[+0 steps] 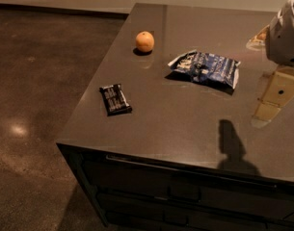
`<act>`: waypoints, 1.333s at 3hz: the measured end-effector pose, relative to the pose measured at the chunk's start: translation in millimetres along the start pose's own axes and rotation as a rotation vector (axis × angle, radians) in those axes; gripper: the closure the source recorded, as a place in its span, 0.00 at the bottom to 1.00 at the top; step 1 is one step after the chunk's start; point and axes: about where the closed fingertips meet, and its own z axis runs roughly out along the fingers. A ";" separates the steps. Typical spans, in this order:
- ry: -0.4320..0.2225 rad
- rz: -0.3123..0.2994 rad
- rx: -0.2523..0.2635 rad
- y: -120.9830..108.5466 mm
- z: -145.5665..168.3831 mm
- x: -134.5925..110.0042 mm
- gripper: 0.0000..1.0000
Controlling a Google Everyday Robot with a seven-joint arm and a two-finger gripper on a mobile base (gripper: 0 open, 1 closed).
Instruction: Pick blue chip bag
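One arm (286, 32) comes in at the right edge, its white housing high and its cream gripper (276, 93) hanging down over the counter (185, 124). The gripper is fully open. One blue chip bag (207, 67) lies flat mid-counter, left of the gripper and apart from it. One orange (145, 41) sits farther left, and one black packet (115, 99) lies nearer, by the left edge.
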 end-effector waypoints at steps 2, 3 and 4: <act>-0.001 -0.012 0.009 -28.0 6.5 -0.9 0.00; -0.006 -0.028 -0.001 -81.7 28.0 -3.1 0.00; -0.020 -0.020 -0.011 -129.6 54.1 -7.5 0.00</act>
